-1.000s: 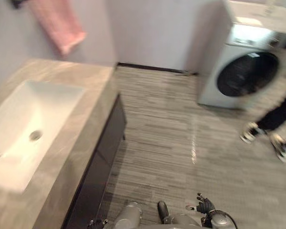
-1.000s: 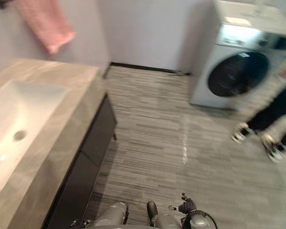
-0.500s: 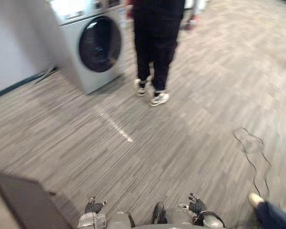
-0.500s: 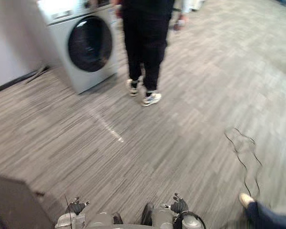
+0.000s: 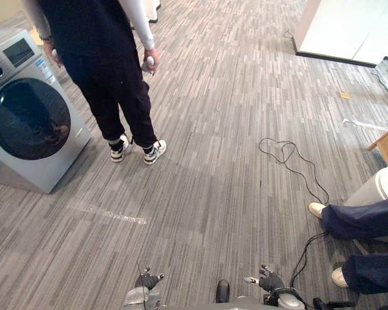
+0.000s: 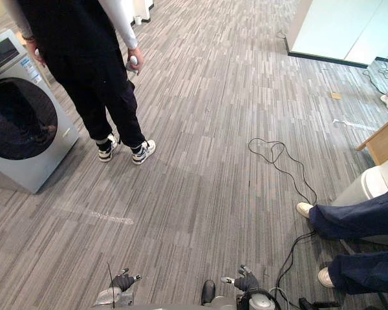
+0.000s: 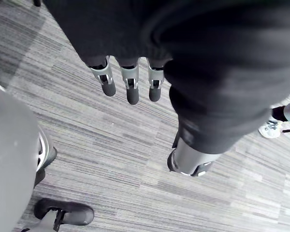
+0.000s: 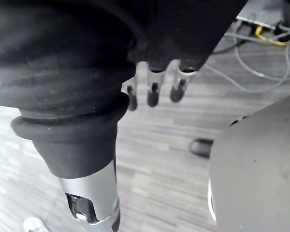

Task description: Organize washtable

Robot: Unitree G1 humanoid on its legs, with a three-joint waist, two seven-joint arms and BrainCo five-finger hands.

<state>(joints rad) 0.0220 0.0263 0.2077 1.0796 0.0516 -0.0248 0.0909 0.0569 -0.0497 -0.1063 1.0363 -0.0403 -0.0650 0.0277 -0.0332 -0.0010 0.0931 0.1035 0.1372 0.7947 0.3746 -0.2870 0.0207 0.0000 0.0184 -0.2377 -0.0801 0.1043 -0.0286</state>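
So my read is that the step in hand is just turning right, away from the washtable. Where that stands I can't tell from here, since the head cam looks out over grey plank floor [image 5: 213, 194]. Both hands hang low with nothing in them: the left hand [image 7: 132, 89] has its fingers straight and slightly apart, and the right hand [image 8: 153, 94] is the same, thumb off to one side. To do it well I'd turn slowly, arms tucked, and leave room for the person [image 5: 103, 71] standing beside the washer [image 5: 26, 123] and the legs [image 5: 362, 223] of someone sitting on the right (easy to clip). The one container I can make out is the washer. Its door is shut, and the dark glass hides whatever is inside.
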